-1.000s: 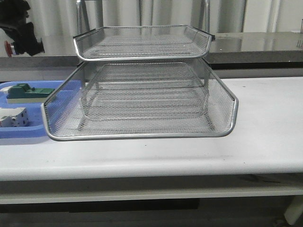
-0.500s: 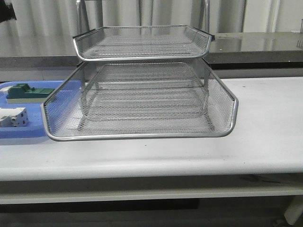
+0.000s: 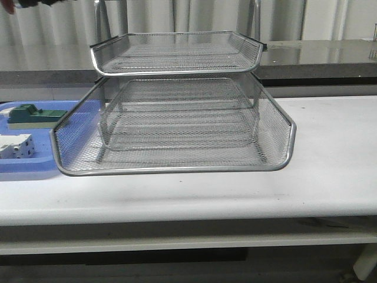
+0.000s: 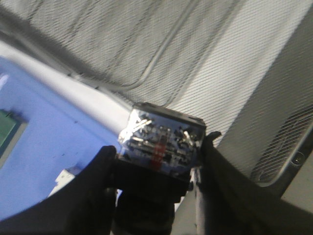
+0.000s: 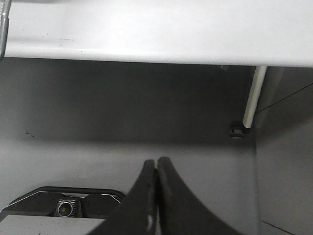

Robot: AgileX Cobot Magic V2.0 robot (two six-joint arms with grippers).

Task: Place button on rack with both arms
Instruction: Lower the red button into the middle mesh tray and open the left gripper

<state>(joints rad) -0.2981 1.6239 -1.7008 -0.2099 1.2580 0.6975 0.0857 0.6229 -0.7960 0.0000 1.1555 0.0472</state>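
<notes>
My left gripper (image 4: pixel 159 147) is shut on the button (image 4: pixel 161 139). Its silver, reflective end block with a red streak sticks out between the black fingers. It hangs in the air above the left edge of the wire-mesh rack (image 4: pixel 161 54) and the blue tray. In the front view only a sliver of red cap (image 3: pixel 8 6) and dark gripper shows at the top left corner, above and left of the rack (image 3: pixel 177 118). My right gripper (image 5: pixel 156 164) is shut and empty, high up out past the table's front edge (image 5: pixel 146 54).
A flat blue tray (image 3: pixel 26 166) lies left of the rack with a green block (image 3: pixel 32 115) and a white block (image 3: pixel 15 145) in it. It also shows in the left wrist view (image 4: pixel 44 142). A white table leg (image 5: pixel 252 98) stands near my right gripper.
My left gripper with the button has risen from the upper left of the front view almost out of the top edge. The rack and the tray parts have not moved.
</notes>
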